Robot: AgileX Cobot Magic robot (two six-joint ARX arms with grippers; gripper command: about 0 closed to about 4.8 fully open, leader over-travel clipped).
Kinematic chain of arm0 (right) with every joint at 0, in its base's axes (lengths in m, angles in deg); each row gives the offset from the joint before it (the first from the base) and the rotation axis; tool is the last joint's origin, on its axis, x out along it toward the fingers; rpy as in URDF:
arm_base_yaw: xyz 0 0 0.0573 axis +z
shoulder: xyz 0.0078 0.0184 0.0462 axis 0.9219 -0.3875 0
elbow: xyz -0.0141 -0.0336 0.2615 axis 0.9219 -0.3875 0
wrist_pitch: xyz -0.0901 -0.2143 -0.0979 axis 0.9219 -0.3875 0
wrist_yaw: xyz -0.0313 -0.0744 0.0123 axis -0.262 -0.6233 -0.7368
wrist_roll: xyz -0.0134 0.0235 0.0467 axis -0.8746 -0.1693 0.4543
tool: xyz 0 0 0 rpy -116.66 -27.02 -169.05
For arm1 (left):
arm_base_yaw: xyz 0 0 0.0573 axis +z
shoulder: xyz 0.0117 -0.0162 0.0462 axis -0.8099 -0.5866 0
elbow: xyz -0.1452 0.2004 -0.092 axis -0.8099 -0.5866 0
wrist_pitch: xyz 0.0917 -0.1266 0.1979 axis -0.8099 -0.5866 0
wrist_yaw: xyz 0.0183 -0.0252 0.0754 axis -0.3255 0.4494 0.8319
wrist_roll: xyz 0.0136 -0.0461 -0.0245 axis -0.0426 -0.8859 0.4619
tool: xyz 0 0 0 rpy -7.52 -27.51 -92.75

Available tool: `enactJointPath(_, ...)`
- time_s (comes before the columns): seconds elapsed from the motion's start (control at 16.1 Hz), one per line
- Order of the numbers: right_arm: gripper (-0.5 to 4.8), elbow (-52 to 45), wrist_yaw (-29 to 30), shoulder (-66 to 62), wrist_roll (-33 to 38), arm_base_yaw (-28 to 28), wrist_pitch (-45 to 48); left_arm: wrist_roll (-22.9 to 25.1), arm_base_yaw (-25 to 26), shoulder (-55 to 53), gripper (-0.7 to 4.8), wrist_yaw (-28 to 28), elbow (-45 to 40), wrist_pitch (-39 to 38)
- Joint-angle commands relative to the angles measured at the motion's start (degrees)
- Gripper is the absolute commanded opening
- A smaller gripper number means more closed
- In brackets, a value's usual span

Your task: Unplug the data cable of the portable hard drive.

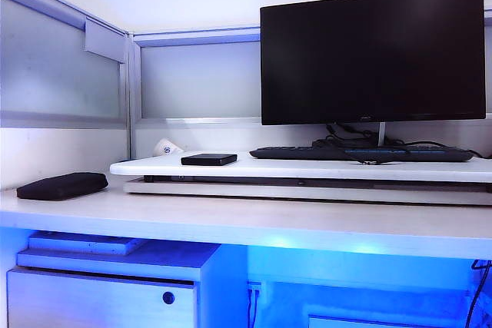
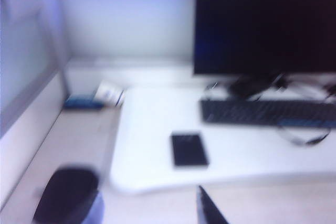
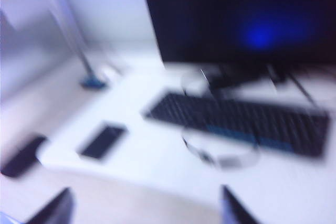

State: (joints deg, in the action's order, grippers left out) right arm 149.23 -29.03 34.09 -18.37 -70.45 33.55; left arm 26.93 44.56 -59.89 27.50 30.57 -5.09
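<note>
The portable hard drive (image 1: pixel 208 159) lies flat near the left end of the raised white desk board (image 1: pixel 307 168), well left of the keyboard (image 1: pixel 361 154) and monitor (image 1: pixel 373 53); a black pouch (image 1: pixel 61 185) sits on the lower desk further left. Neither arm appears in the exterior view. In the left wrist view the drive (image 2: pixel 188 149) lies just ahead of the left gripper (image 2: pixel 157 211), long axis pointing away from it; both fingertips show, the jaws part open. The right gripper (image 3: pixel 144 205) stands spread, fingers (image 3: pixel 52 208) wide apart, empty, with the drive (image 3: pixel 102 141) off towards the left arm's side. The left arm is judged nearer. A thin looping cord (image 3: pixel 220 150) by the keyboard may be the data cable; blur prevents certainty.
</note>
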Motion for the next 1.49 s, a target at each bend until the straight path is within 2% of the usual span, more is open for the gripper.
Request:
enactJointPath(0.06, 3.17, -9.9, -3.1, 6.9, -1.9, 0.0, 2.3, -0.1, 0.0, 5.6, 1.77, 2.3, -7.8, 0.3)
enactJointPath(0.31, 2.53, -23.6, -3.9, 15.9, -1.9, 0.0, 2.2, -2.5, 0.0, 13.2, 1.73, 6.7, -18.5, 0.3)
enactJointPath(0.44, 1.33, -27.5, -3.9, 18.2, -1.8, 0.0, 2.0, -4.6, 0.0, 15.3, 1.13, 9.0, -21.6, 0.2)
enactJointPath(0.5, 0.94, -29.2, -4.1, 19.3, -1.8, 0.0, 2.1, -5.7, 0.0, 16.2, 0.82, 10.1, -23.0, 0.3)
enactJointPath(0.68, 0.57, -33.4, -7.3, 21.8, -1.6, 0.0, 3.0, -7.5, 0.0, 18.0, 0.73, 13.0, -26.1, 0.3)
enactJointPath(0.75, 0.08, -35.6, -7.5, 22.9, -1.3, 0.0, 4.4, -9.3, 0.0, 18.8, 0.41, 15.8, -27.7, 0.3)
enactJointPath(0.81, -0.06, -37.0, -7.5, 23.5, -1.3, 0.0, 5.4, -11.2, 0.0, 19.5, 0.08, 18.8, -28.9, 0.4)
enactJointPath(0.87, -0.06, -41.7, -7.5, 24.8, 1.6, 0.0, 11.1, -14.9, 0.0, 21.9, -0.06, 22.8, -34.1, 5.5)
enactJointPath(0.93, -0.06, -43.2, -7.5, 24.7, 1.6, 0.0, 13.0, -13.1, 0.0, 22.3, -0.06, 17.1, -37.9, 11.2)
enactJointPath(1.0, -0.06, -43.6, -7.5, 24.7, 1.6, 0.0, 13.4, -12.4, 0.0, 22.3, -0.06, 15.3, -39.1, 12.9)
enactJointPath(1.06, -0.06, -45.3, -7.4, 24.7, 1.4, 0.0, 14.2, -10.9, 0.0, 22.3, -0.06, 8.6, -42.8, 16.1)
enactJointPath(1.12, -0.06, -46.2, -7.4, 24.7, 1.4, 0.0, 14.8, -9.1, 0.0, 22.3, -0.06, 6.0, -44.2, 16.2)
enactJointPath(1.18, -0.06, -50.8, -7.0, 25.3, 1.5, 0.0, 18.7, -4.2, 0.0, 22.3, -0.06, 1.7, -47.7, 17.3)
enactJointPath(1.24, -0.06, -50.9, -7.6, 30.2, 1.4, 0.1, 18.3, -5.4, 0.0, 22.7, -0.06, 1.6, -47.7, 20.2)
enactJointPath(1.31, -0.06, -54.9, -8.1, 44.0, 1.2, 0.1, 15.5, -1.3, 0.0, 28.1, -0.06, 1.2, -47.7, 17.7)
enactJointPath(1.49, -0.06, -56.8, -7.5, 47.4, 1.2, 0.0, 13.9, -0.8, 0.0, 34.0, -0.06, 1.4, -47.7, 15.2)
